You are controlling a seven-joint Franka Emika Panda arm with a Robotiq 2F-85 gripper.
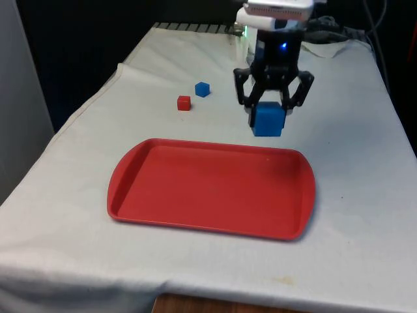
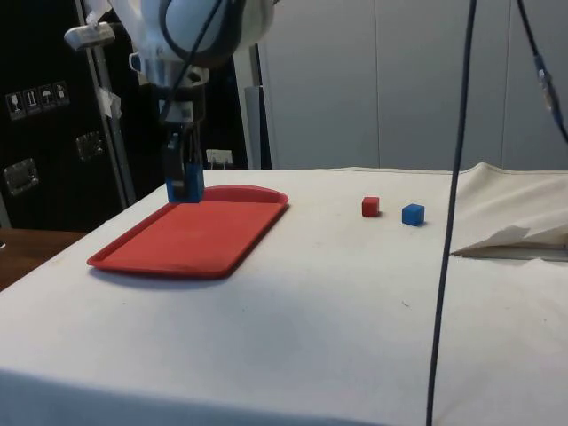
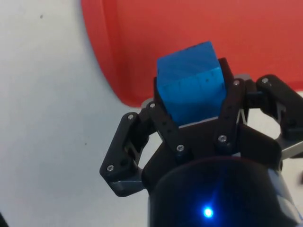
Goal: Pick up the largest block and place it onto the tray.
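The pincer point(image 1: 268, 109) is closed on the big blue block point(image 1: 268, 119), which we see clamped between its two black fingers point(image 3: 166, 126) (the wrist view shows each finger pressed flat against an opposite side of the block point(image 3: 191, 94)). The block hangs clear of the cloth, lifted above the table point(image 1: 352, 130).

In the front view the pincer and its load hover just beyond the far rim of the red tray point(image 1: 130, 189), toward the front view's right. The side view places the block point(image 2: 185, 185) at the tray's point(image 2: 133, 257) far edge, with the pincer point(image 2: 184, 173) upright above it; whether it is already over the rim we cannot tell for certain.

We judge the pick-up done and the placing still to come: the block must be carried over the tray's floor, lowered and let go.

A small red block point(image 1: 184, 102) and a small blue block point(image 1: 202, 89) sit untouched on the cloth, well apart from the pincer.
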